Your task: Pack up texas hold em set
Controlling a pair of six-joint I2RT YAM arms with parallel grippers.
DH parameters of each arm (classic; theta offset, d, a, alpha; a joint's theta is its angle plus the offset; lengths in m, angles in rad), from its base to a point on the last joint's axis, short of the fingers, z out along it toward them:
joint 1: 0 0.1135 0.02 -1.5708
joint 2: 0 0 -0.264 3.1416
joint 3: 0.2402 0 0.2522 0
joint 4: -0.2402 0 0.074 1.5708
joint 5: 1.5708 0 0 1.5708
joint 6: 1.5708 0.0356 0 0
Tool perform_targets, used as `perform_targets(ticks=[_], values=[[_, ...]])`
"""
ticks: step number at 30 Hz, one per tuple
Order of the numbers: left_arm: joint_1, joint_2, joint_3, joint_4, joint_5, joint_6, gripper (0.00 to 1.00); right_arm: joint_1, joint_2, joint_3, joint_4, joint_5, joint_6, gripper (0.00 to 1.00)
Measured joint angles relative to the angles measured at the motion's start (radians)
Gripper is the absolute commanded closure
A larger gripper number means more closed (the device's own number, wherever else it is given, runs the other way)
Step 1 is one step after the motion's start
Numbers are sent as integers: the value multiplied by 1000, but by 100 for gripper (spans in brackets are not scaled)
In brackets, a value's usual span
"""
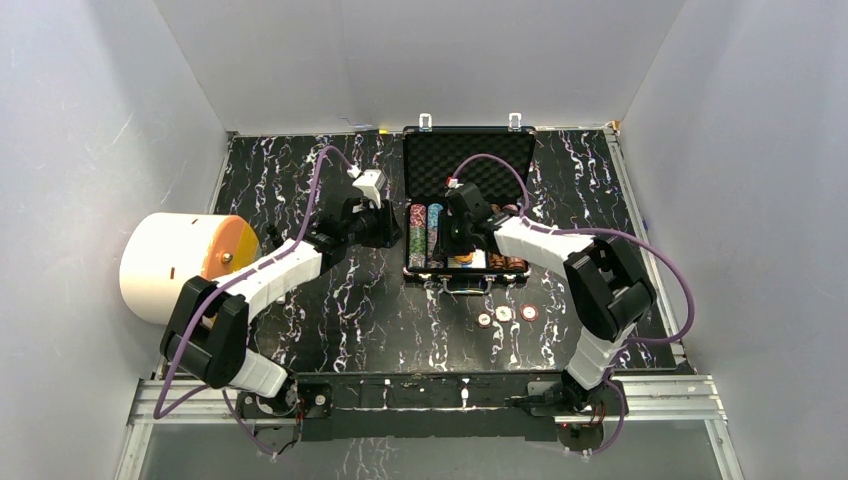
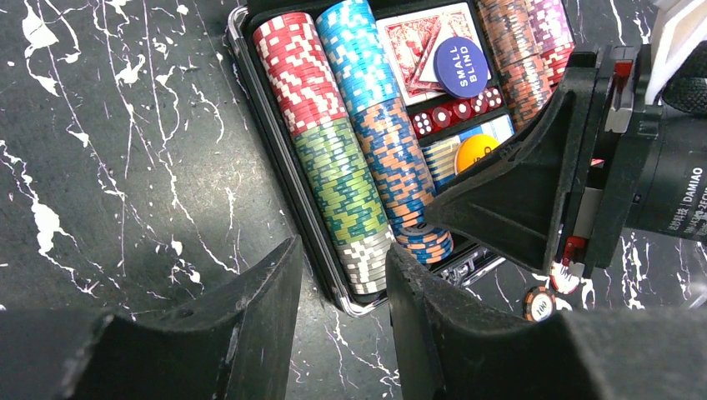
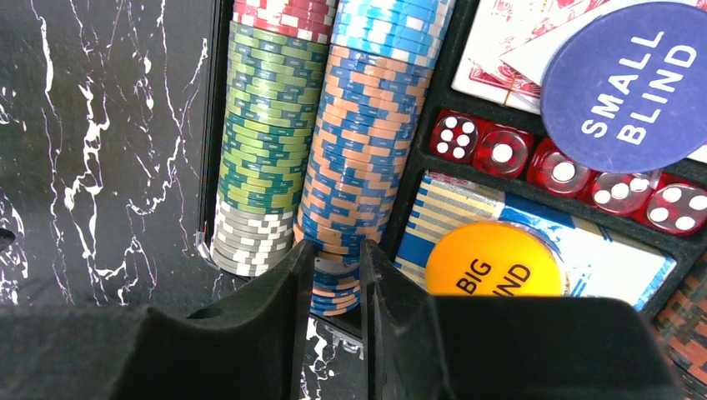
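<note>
Briefcase (image 1: 468,284) long axis left-right, lid (image 1: 430,165) far; left fingers (image 2: 250,308) apart; right fingers (image 3: 275,317) straddle chips (image 3: 350,167), grip unclear.

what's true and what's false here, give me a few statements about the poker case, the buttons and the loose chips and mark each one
1. The briefcase lies open. True.
2. The small blind button is orange. False: it is blue; the big blind button is the orange one.
3. Three chips lie loose on the table in front of the case. True.
4. The left gripper holds a card deck. False: its jaws stand apart with nothing between them, beside the case's left edge.
</note>
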Motion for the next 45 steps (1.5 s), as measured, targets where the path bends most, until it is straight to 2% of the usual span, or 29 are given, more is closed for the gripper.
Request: perform_targets(ticks=[3,8,11,17,21,22,24,26,32,38,45], values=[[0,0,-6,1,0,-6,59,-3,5,8,-7,-2,0,61],[0,-2,-15,-18,-9,-10,55,-2,2,31,-37,13,2,41],[0,-22,-15,-36,-26,-10,49,-1,-48,31,-76,25,2,37],[14,-147,-12,-118,-90,-55,40,-1,-303,10,-192,104,11,33],[50,-205,21,-224,-178,-101,33,-10,-484,-83,-315,206,60,28],[58,-228,20,-242,-203,-107,29,-13,-518,-112,-350,230,74,28],[68,-283,10,-257,-237,-115,12,-27,-570,-172,-426,271,108,27],[68,-340,-2,-264,-260,-120,2,-39,-594,-226,-488,293,137,27],[68,-442,-22,-288,-295,-139,2,-39,-569,-335,-530,248,163,27],[68,-469,-83,-292,-262,-150,2,64,-486,-345,-484,232,193,27],[68,-469,-112,-286,-233,-164,2,138,-362,-345,-451,247,279,38]])
